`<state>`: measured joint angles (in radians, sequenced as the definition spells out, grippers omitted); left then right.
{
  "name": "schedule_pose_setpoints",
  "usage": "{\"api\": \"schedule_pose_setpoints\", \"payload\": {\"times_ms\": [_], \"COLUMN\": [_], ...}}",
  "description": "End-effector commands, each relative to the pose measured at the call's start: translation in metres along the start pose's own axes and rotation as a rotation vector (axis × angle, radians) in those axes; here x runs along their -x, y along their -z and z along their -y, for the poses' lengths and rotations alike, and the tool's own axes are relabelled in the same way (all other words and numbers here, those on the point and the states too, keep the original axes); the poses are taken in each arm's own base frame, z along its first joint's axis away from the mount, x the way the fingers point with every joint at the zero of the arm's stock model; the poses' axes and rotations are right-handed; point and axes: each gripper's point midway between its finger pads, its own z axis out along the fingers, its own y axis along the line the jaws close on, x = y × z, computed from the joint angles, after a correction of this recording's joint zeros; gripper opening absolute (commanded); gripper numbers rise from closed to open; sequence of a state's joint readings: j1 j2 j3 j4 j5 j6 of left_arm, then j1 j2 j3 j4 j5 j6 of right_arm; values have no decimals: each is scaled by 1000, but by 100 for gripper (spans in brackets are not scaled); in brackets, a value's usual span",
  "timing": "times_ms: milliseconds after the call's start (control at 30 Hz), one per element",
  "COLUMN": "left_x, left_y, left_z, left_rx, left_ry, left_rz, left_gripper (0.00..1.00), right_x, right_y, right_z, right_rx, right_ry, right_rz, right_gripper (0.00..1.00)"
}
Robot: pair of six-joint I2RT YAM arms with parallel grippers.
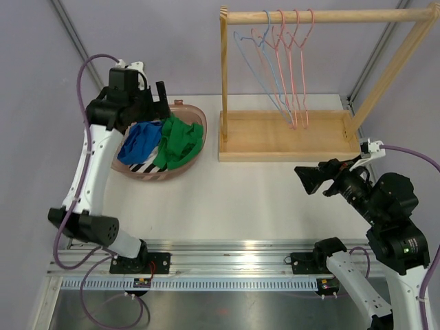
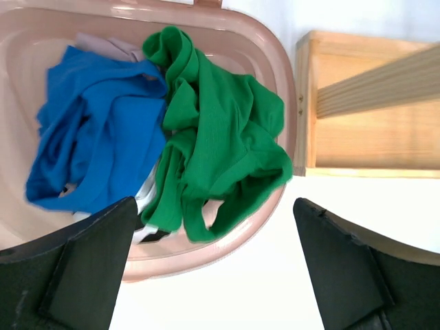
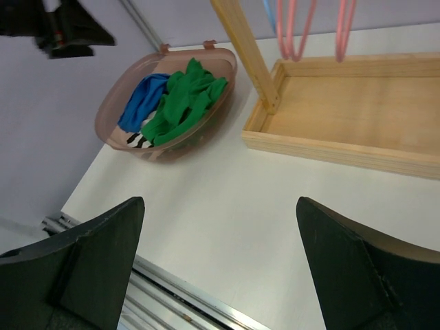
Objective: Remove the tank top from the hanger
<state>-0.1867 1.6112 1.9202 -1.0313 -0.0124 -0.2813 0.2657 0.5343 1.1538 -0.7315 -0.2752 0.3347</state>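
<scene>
No garment hangs on the wire hangers point(image 1: 285, 69); they hang bare from the wooden rack's rail. A crumpled green top point(image 1: 180, 141) lies in the pink basket point(image 1: 168, 175), draped over its right rim, next to a blue garment point(image 1: 141, 141). My left gripper point(image 1: 157, 100) is open and empty above the basket's far side; in the left wrist view point(image 2: 214, 203) the green top point(image 2: 220, 137) lies just beyond its fingers. My right gripper point(image 1: 309, 180) is open and empty above the table, right of centre; it also shows in the right wrist view point(image 3: 220, 201).
The wooden rack point(image 1: 289, 137) with its tray base stands at the back right and also shows in the right wrist view point(image 3: 344, 117). A black-and-white striped cloth point(image 1: 141, 167) lies under the other garments. A metal rail point(image 1: 220, 251) runs along the near table edge.
</scene>
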Motion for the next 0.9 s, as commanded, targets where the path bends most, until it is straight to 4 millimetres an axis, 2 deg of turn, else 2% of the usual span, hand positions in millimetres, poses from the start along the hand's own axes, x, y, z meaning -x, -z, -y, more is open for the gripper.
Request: {"api": "schedule_pose_setpoints", "payload": {"times_ms": [0,33,67,100,167,200,233,300,333,400,533,633,867], "left_x": [13,14,14,-3,-11,-15,-30,-40,-53,-65,-96,-117,-150], "left_y": [73,85,112,108,120,141,135,153,147,148,168,166,184], "left_z": [1,0,-7,-16,-25,-32,-39,-53,-60,-68,-82,-92,-82], "left_rx": [-11,-16,0,22,45,49,71,114,138,164,163,189,57], "left_ry": [-5,-4,8,9,5,1,-7,-17,-25,-43,-45,-54,-63], "left_rz": [221,267,338,324,372,428,406,459,441,453,515,489,502], "left_gripper": [99,99,99,99,99,99,99,99,99,99,99,99,99], "right_x": [21,21,19,20,14,17,13,12,9,8,9,9,7], "right_y": [6,6,6,4,3,5,4,4,5,5,7,11,26], "right_z": [21,28,32,38,48,59,67,82,88,97,100,101,92], "right_rx": [-143,-184,-205,-237,-281,-347,-388,-463,-491,-534,-554,-564,-531], "right_ry": [-5,4,14,21,43,52,61,89,117,151,173,174,143], "right_rz": [85,83,72,61,19,27,-1,-21,-48,-78,-101,-89,-44], "right_gripper": [99,100,99,100,100,100,99,99,100,100,99,99,100]}}
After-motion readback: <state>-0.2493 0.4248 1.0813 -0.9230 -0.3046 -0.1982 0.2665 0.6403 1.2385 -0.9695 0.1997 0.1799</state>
